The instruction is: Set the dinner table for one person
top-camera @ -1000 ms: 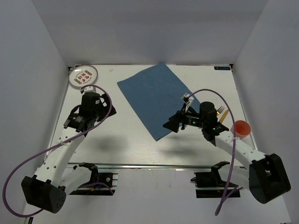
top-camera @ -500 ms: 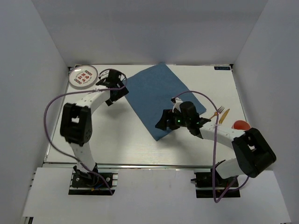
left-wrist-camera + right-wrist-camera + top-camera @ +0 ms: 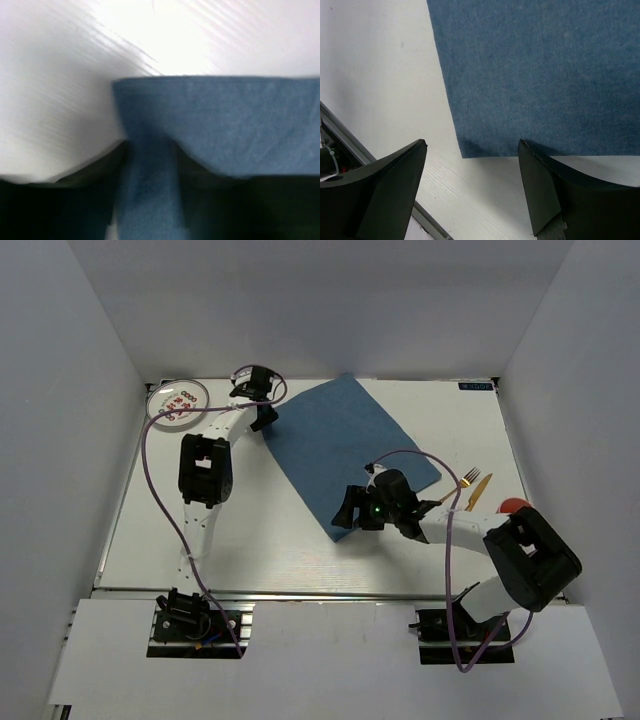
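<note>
Now left gripper (image 3: 262, 417) is closing on a corner of the blue placemat (image 3: 340, 435); right gripper (image 3: 471, 145) gapes wide over another.

blue placemat (image 3: 340, 445) lies skewed; patterned plate (image 3: 178, 400) at far left; fork (image 3: 462, 482) and red cup (image 3: 512, 507) near the right edge.

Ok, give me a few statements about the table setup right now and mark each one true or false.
The right gripper is open at the placemat's near corner. True.
The plate sits on the placemat. False: it rests on the dinner table itself, in the far left corner.
The fork and knife lie right of the placemat. True.
The red cup stands mid-placemat. False: it is off the cloth, near the table's right edge.
The left gripper is at the placemat's far-left corner. True.
</note>
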Motion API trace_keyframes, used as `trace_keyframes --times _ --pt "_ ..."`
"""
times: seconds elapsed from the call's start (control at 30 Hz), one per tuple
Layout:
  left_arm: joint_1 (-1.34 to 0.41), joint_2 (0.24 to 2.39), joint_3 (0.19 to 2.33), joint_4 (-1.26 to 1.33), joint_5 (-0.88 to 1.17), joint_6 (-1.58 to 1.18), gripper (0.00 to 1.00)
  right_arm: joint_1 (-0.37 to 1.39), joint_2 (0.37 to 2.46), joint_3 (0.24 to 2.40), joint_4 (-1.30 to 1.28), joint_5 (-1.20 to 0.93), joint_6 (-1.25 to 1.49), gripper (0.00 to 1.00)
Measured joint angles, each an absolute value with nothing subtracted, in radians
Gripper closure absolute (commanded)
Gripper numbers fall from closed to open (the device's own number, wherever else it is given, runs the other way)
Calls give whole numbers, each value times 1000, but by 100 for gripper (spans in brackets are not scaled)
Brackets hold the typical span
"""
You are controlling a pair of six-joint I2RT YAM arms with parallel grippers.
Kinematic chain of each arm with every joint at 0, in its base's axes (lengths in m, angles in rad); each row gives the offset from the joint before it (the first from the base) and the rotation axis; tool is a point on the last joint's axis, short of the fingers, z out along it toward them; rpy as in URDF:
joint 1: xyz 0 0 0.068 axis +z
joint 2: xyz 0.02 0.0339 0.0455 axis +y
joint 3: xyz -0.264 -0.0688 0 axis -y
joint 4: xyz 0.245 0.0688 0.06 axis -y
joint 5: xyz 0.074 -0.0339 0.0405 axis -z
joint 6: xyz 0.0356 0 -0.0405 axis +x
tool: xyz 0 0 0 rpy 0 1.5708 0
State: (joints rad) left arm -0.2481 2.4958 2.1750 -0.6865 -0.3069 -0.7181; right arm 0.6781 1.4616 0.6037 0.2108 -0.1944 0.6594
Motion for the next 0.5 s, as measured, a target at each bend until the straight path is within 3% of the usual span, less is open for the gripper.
trace_keyframes --times 0.13,0.23,0.3,0.4,0.5 --pt "-237 2494 2152 -668 -306 -714 100 693 1512 611 212 -186 667 31" --pt "-233 2486 2136 -653 -299 -707 100 694 1568 655 216 -177 690 42" --pt "-233 2473 2111 -637 -302 -707 100 693 1605 685 216 -162 707 55" --pt "-233 2424 2025 -613 -316 -718 100 684 1670 747 199 -127 742 96" --pt "-234 2322 1872 -617 -326 -741 100 664 1750 859 120 -52 779 100"
